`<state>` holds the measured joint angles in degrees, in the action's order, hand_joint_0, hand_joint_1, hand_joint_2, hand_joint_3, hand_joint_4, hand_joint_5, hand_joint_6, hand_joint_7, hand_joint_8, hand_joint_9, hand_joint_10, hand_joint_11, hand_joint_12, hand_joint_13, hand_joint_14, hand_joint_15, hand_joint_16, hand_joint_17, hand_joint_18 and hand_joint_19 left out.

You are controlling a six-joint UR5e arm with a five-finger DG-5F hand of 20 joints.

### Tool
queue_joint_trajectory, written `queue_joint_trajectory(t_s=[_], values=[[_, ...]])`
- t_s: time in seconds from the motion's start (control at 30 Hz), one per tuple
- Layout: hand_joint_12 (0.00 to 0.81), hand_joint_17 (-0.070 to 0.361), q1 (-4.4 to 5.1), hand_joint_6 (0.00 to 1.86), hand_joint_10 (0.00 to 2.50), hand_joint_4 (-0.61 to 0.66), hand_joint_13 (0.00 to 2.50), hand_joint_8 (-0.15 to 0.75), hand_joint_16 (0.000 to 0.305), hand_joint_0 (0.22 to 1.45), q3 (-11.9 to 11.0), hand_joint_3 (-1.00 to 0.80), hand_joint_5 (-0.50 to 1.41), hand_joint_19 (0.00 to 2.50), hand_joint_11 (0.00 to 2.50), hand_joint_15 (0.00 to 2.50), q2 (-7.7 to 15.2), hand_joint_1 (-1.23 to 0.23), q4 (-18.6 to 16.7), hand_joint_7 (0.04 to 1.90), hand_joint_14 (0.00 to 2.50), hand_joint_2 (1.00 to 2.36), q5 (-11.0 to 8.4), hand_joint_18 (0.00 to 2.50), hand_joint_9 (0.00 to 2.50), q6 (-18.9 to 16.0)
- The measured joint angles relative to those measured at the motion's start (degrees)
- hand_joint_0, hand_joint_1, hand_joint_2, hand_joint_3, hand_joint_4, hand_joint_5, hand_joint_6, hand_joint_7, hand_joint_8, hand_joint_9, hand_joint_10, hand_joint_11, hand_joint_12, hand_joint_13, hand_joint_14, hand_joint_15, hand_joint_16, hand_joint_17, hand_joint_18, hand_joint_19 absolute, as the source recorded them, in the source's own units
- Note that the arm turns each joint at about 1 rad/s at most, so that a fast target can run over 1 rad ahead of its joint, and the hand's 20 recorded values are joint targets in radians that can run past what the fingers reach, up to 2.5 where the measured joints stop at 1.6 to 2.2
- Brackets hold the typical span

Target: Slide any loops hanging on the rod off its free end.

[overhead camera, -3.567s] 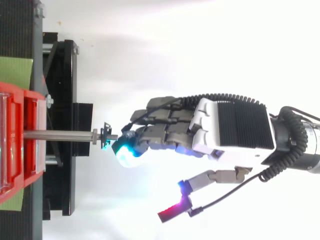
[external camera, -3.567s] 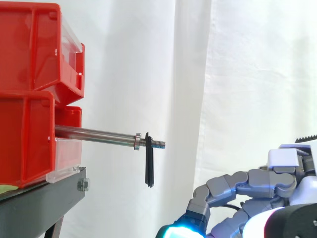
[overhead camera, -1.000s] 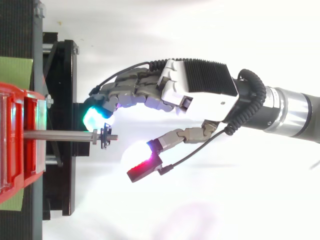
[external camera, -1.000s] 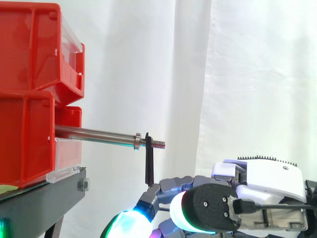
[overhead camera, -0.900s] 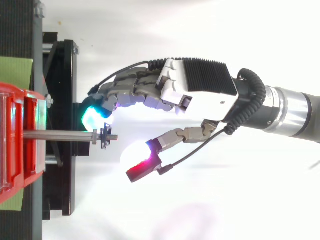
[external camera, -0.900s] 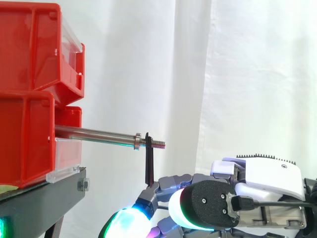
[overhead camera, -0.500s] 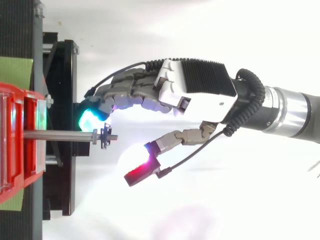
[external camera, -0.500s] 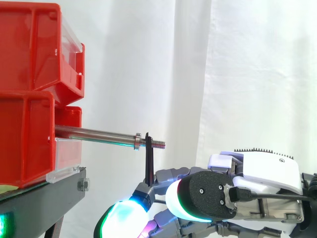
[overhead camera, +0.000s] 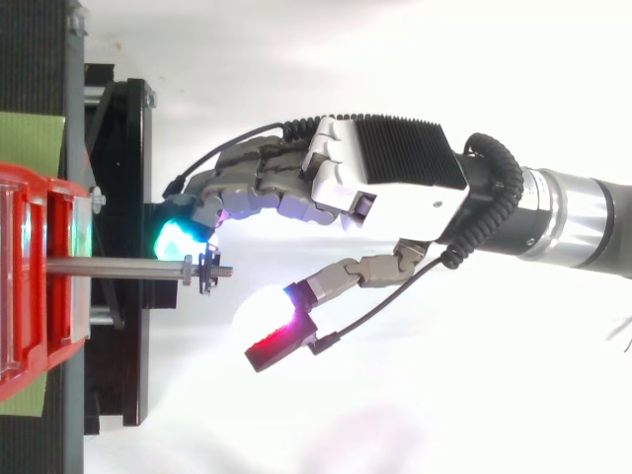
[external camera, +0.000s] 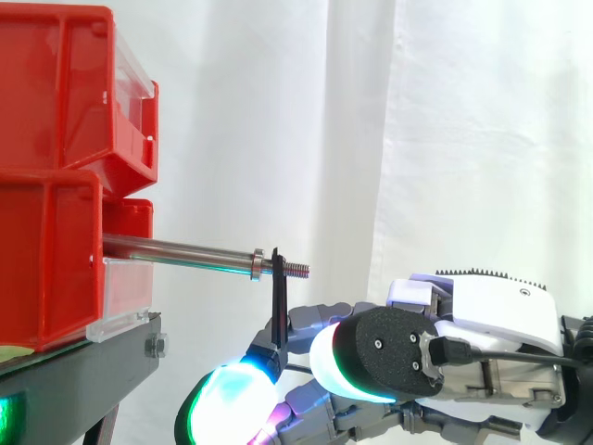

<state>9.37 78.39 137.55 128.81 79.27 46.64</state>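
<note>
**Hand closing on the loop at the rod's free end**
The hand (overhead camera: 385, 178) has risen slightly, its fingers and thumb spread either side of the black loop (external camera: 278, 301). The loop hangs beside the rod's (external camera: 176, 249) threaded tip, so removal is pending.

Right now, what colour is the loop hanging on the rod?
The loop is black, clearest in the side view.

A: What identifies the hand (overhead camera: 390, 173)?
B: White shell, black ribbed back plate, grey segmented fingers (overhead camera: 247, 183) tipped with thick glowing pads (external camera: 227, 403), cyan-green (red on the thumb (overhead camera: 281, 341)).
A: And behind it?
B: A polished silver wrist (overhead camera: 558, 212). The black round cap (external camera: 384, 357) carries small screws.
</note>
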Motion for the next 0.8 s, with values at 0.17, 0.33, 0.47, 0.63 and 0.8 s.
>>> queue_joint_trajectory(t_s=[0.17,0.33,0.47,0.63,0.8], values=[[0.275,0.078,-0.36,0.5,0.01,0.23,0.64,0.267,0.035,0.54,-0.15,-0.45,-0.17,0.23,0.31,0.06,0.0,-0.49,0.14,1.05,0.0,1.01,0.49,0.56,0.65,-0.75],[0.274,0.077,-0.86,0.5,0.01,0.23,0.65,0.268,0.034,0.54,-0.69,-0.45,-0.17,0.23,0.31,0.06,-0.01,-0.48,0.49,1.06,0.0,1.0,1.07,0.56,0.65,-1.75],[0.272,0.076,-1.15,0.5,0.01,0.22,0.65,0.266,0.034,0.55,-0.95,-0.45,-0.16,0.24,0.32,0.06,-0.02,-0.48,0.67,1.07,0.0,1.0,1.44,0.57,0.65,-2.01],[0.272,0.076,-1.4,0.5,0.01,0.23,0.66,0.265,0.034,0.55,-1.11,-0.44,-0.16,0.24,0.32,0.06,-0.06,-0.5,0.72,1.08,0.0,1.01,1.57,0.57,0.65,-2.08],[0.271,0.076,-1.6,0.5,0.01,0.21,0.66,0.264,0.034,0.55,-1.7,-0.44,-0.16,0.24,0.32,0.07,-0.05,-0.5,0.83,1.1,0.0,1.01,2.09,0.58,0.65,-2.12]])
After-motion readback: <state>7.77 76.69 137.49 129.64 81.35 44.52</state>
